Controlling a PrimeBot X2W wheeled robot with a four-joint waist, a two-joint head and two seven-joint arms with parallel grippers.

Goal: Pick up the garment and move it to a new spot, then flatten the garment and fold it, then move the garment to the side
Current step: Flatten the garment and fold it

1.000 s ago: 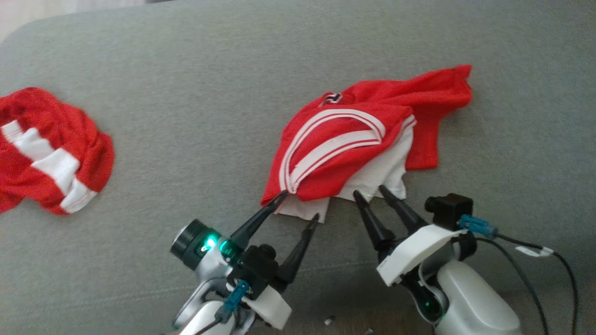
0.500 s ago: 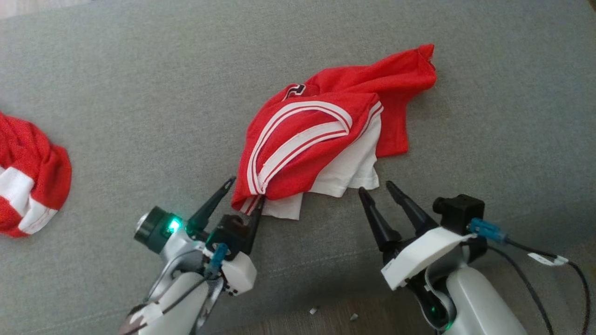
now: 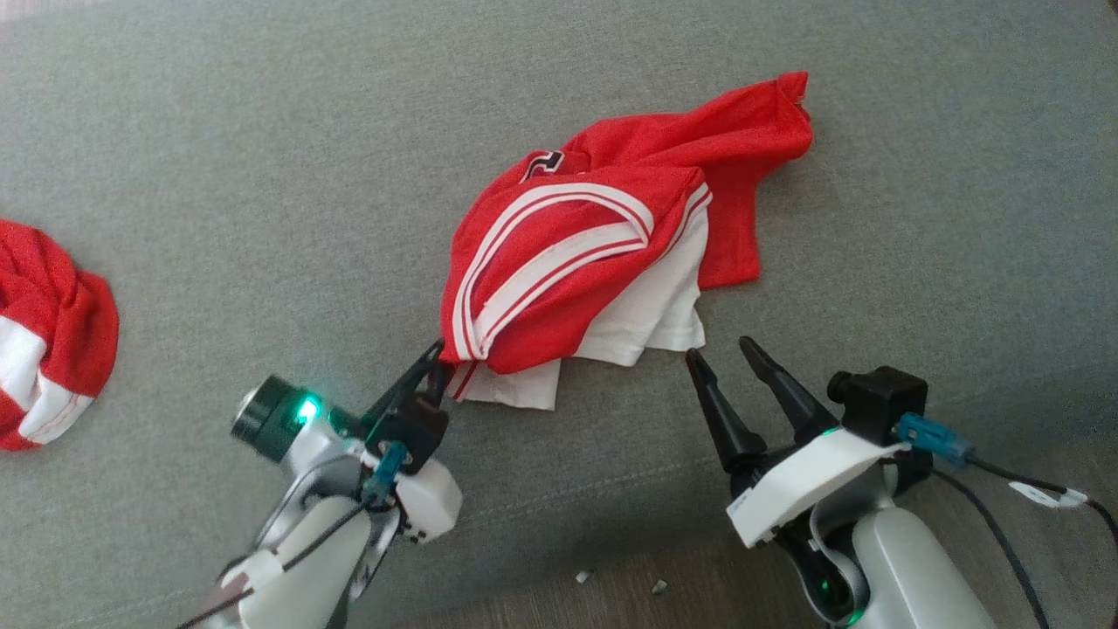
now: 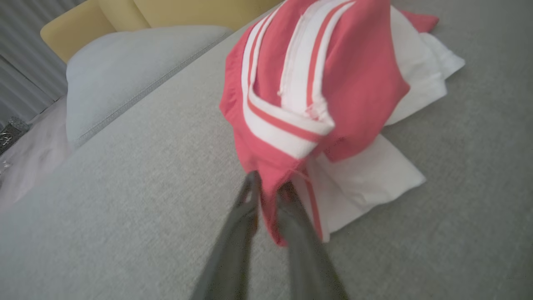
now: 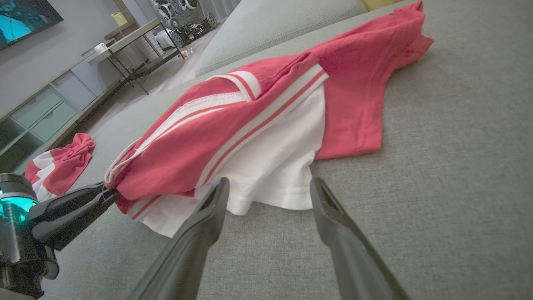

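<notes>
Gripping the red-and-white garment [image 3: 594,262], bunched on the grey sofa seat [image 3: 262,175], by its near-left hem with the left gripper [image 3: 441,360], pinched narrow on cloth. Holding the right gripper [image 3: 718,348] spread wide, empty, just beside the white hem. Leaving another red garment [image 3: 52,323] well apart, leftward.

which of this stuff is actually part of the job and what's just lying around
In the job: crumpled red-and-white striped fabric garment; left gripper, pinching its near corner; right gripper, open beside the white hem.
Lying about: second bunched red-and-white garment, far left; small pale scraps on the floor.
</notes>
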